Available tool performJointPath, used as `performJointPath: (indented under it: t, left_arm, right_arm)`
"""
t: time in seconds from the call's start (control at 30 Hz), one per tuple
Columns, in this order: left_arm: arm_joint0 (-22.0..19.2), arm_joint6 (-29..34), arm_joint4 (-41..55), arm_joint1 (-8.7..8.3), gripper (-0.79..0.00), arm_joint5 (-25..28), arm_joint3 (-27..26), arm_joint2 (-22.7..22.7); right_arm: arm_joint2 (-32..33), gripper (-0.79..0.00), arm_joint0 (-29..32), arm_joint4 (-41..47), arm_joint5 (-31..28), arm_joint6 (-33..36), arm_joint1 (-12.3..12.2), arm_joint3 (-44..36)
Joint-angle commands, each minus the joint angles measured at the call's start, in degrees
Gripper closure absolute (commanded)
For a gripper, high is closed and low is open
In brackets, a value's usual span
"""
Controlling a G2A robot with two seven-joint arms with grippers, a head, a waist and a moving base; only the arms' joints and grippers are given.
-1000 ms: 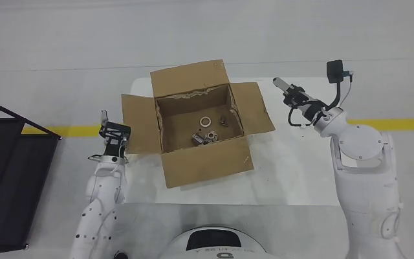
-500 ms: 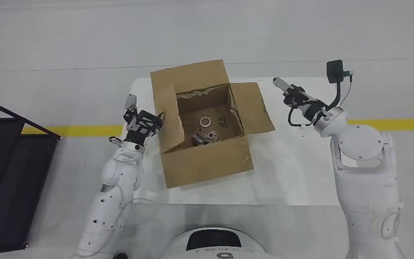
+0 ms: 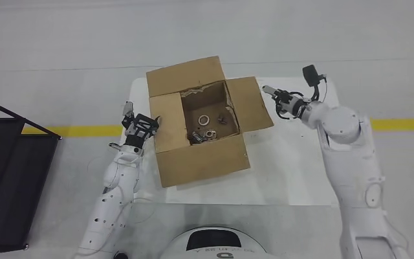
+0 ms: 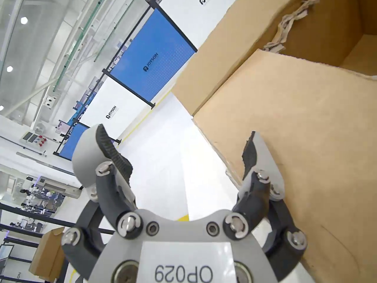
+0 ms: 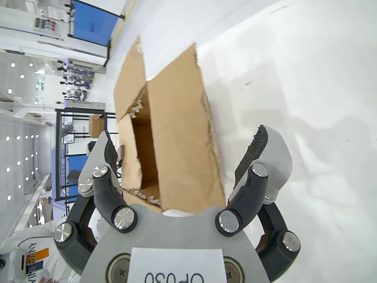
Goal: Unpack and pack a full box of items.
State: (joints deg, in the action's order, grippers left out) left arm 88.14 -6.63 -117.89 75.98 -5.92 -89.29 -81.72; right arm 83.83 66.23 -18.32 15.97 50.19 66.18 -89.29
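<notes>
An open cardboard box [image 3: 200, 162] stands mid-table with its back, front and right flaps spread out. Inside lie a white ring [image 3: 204, 120], a small dark part [image 3: 223, 119] and a few metal parts [image 3: 200, 135]. My left gripper [image 3: 139, 123] is open at the box's left side, and the left flap [image 3: 167, 123] is folded in over part of the opening. In the left wrist view, the left gripper [image 4: 176, 145] has one fingertip [image 4: 250, 148] at the flap [image 4: 294, 148]. My right gripper [image 3: 275, 97] is open just beyond the right flap [image 3: 252, 110]. The right wrist view has the right gripper [image 5: 184, 139] facing the box [image 5: 176, 104].
The white table [image 3: 291, 168] has bare room to the right of the box and in front of it. A black rack [image 3: 19, 181] stands on the floor at the far left. A yellow line [image 3: 71, 131] runs along the floor.
My left gripper moved in from the table's left edge and pushed the left flap in over part of the opening. My right arm swung in toward the right flap. The box shifted slightly.
</notes>
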Motion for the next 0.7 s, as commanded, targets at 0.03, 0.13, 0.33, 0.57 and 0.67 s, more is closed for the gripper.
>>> performJointPath:
  t: [0.03, 0.13, 0.33, 0.57, 0.67]
  left_arm:
    - [0.35, -0.11, 1.24, -0.04, -0.785, -0.11, -1.55, -0.56]
    - [0.85, -0.76, 3.43, -0.02, -0.785, -0.50, -4.06, -1.18]
    - [2.74, -2.53, 9.36, -0.01, -0.785, -1.55, -10.11, -3.50]
    - [4.44, -2.26, 12.01, -0.47, -0.785, -2.12, -9.12, -9.10]
    - [4.37, -2.25, 12.38, -0.64, -0.785, -2.58, -5.74, -11.05]
  right_arm:
    - [-2.61, -0.785, -3.32, 0.33, -0.26, 1.94, 0.22, 4.37]
    - [-3.19, -0.785, -4.97, 3.41, -1.53, 3.24, 0.38, 6.33]
    - [-2.52, -0.785, -7.25, 8.45, -2.81, 4.61, 0.33, 10.05]
    - [-6.11, -0.785, -9.37, 1.79, 0.00, -1.09, 0.48, 15.18]
    - [-9.57, -0.785, -11.51, 1.43, 0.37, -0.65, 1.11, 19.15]
